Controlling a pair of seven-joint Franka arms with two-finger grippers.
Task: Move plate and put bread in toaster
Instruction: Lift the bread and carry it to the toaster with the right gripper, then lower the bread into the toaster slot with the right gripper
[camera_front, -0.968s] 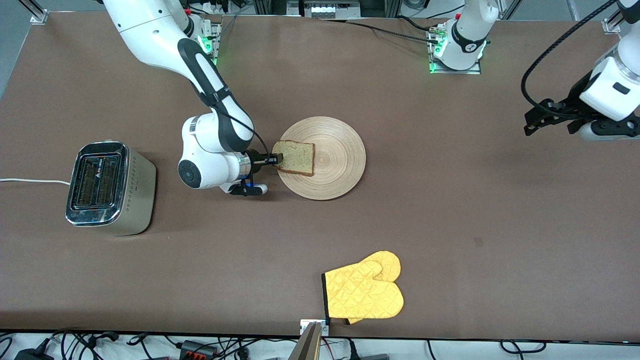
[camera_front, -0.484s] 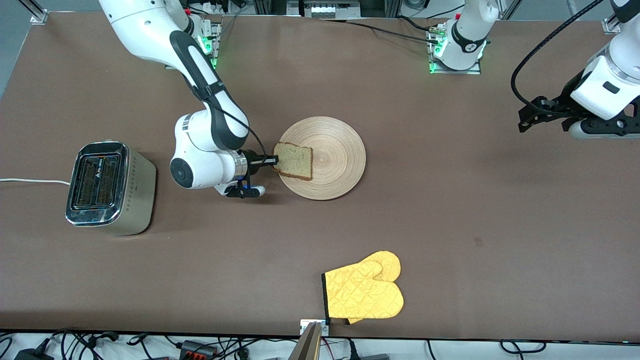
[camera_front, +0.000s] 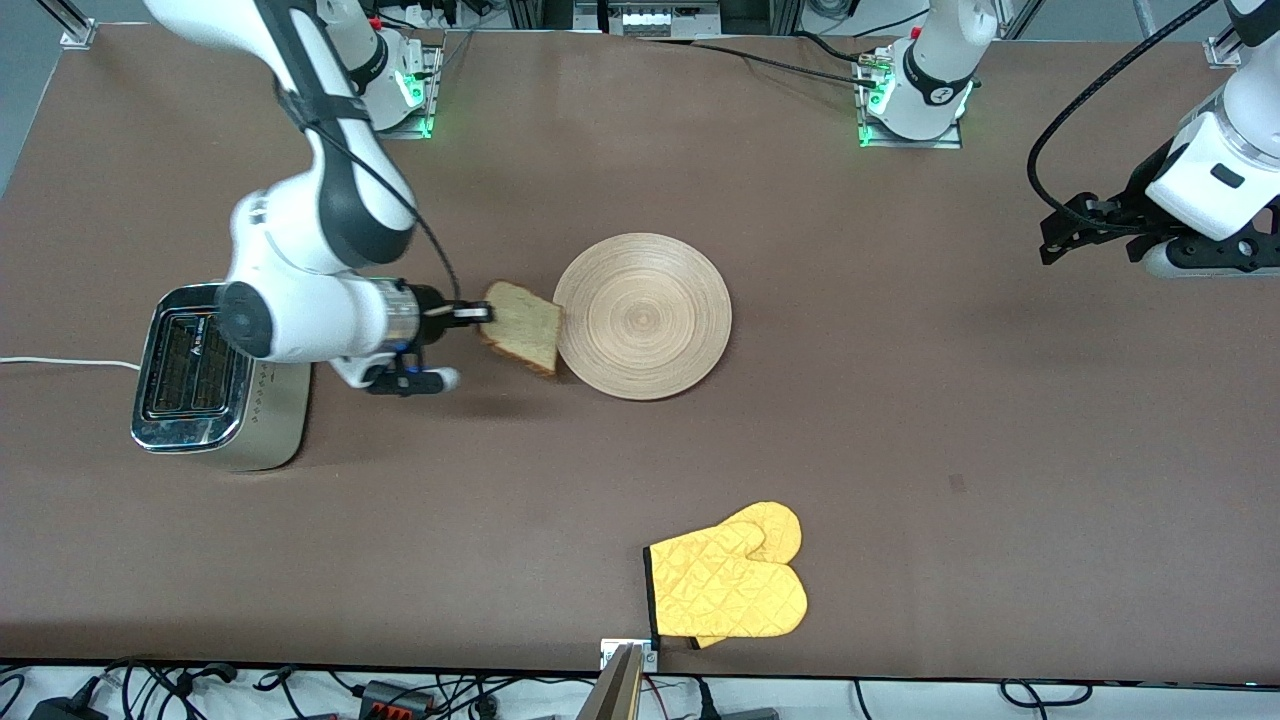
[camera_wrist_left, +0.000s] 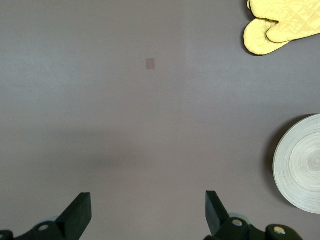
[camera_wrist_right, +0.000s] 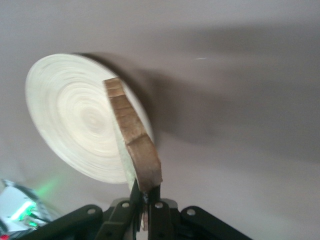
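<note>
Right gripper (camera_front: 483, 313) pinches bread (camera_front: 523, 326), lifted just beside plate (camera_front: 660, 330). Left gripper (camera_front: 1058, 238) waits, fingers spread, well apart from plate.

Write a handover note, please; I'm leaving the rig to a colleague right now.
Right gripper: shut on the bread, held in the air between the toaster and the plate, over the table beside the plate's rim.
Left gripper: open, holding nothing, waiting over the left arm's end of the table.
Plate: bare, mid-table.
Toaster: at the right arm's end, slots up.
Done: bread off the plate.
Left: carry the bread to the toaster and drop it in a slot.
</note>
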